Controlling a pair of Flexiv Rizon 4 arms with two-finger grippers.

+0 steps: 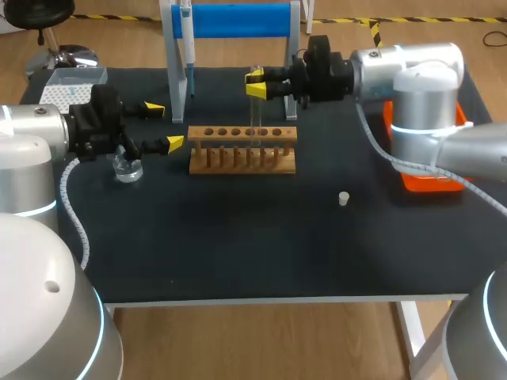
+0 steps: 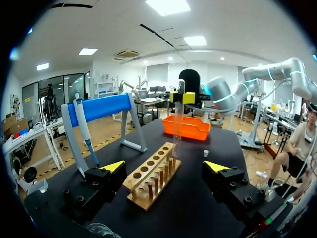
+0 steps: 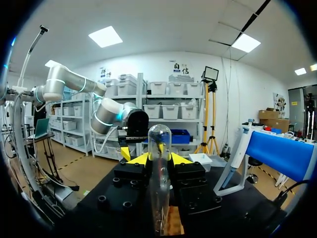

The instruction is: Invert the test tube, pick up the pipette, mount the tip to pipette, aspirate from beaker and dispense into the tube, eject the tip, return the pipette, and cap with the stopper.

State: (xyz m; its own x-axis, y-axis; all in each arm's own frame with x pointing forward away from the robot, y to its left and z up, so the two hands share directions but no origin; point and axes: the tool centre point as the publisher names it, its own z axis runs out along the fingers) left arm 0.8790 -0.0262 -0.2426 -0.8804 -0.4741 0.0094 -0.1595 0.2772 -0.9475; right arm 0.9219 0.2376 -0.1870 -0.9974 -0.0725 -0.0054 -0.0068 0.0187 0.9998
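Light, slick and brittle, the glass test tube (image 1: pixel 255 119) wants a gentle mid-wall grip; the right end effector (image 1: pixel 254 84) grasps its top, while the left end effector (image 1: pixel 164 126) is released.

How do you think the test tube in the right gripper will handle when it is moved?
The test tube looks like clear thin glass, so probably fragile and slippery in the right gripper. Long and round, it would likely roll if laid on the table.

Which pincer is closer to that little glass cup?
Left. The left pincer hangs open right by the glass cup; the right pincer is over the wooden rack, holding a tube.
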